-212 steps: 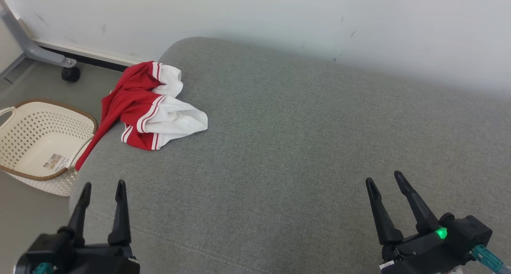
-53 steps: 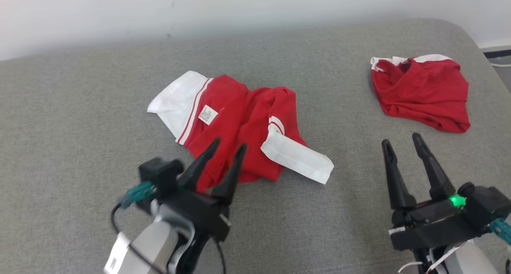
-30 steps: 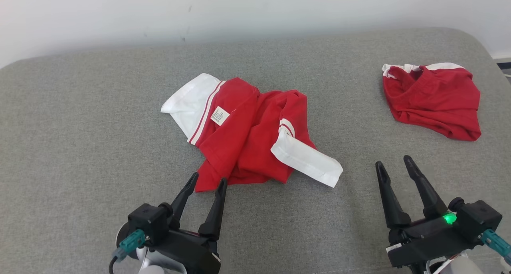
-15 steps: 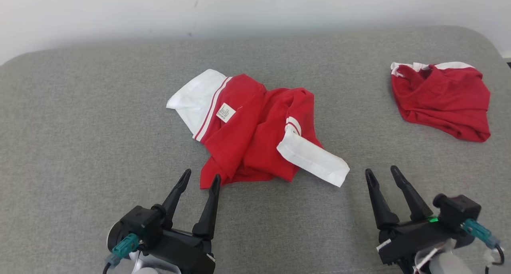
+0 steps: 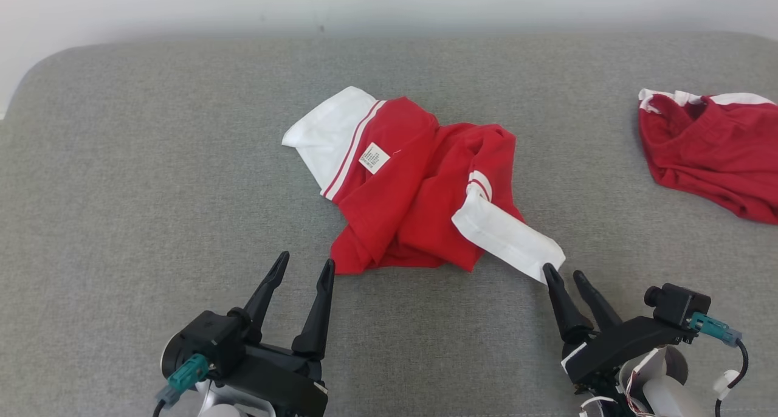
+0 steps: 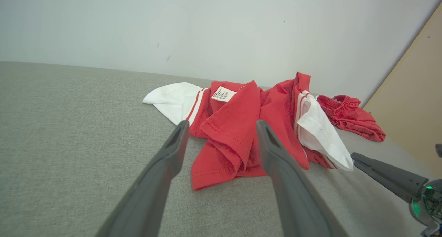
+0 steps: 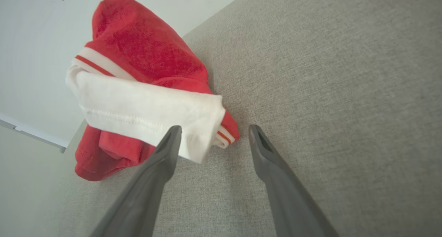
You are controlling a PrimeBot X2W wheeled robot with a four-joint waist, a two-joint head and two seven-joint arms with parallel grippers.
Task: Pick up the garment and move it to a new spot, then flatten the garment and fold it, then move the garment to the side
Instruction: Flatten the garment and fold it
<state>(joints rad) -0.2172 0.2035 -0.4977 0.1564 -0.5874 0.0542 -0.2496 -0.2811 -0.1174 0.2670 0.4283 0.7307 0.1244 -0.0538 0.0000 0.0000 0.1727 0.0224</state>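
Garment: a red top (image 5: 419, 198) with white trim, lying crumpled near the middle of the grey cushion (image 5: 152, 161), not flattened and not folded.
White sleeve: one sleeve (image 5: 507, 237), edged with red stripes where it meets the red cloth, reaches out of the heap toward the robot's right side.
White panel: a second white part (image 5: 328, 131) with red stripes sticks out at the heap's far left.
Care label: a small white tag (image 5: 374, 157) faces up on the red cloth beside that panel.
Left gripper: fingers spread with nothing between them (image 5: 306, 259), low over the cushion, tips just short of the garment's near red hem.
Right gripper: fingers spread (image 5: 562, 271), holding nothing; one tip sits at the corner of the white sleeve's open end. Whether it touches the cloth cannot be told.
Second garment: another red piece (image 5: 711, 149) with a white edge lies bunched at the cushion's far right, well apart from the first.
Wall: pale and plain (image 5: 389, 3), behind the cushion's far edge.
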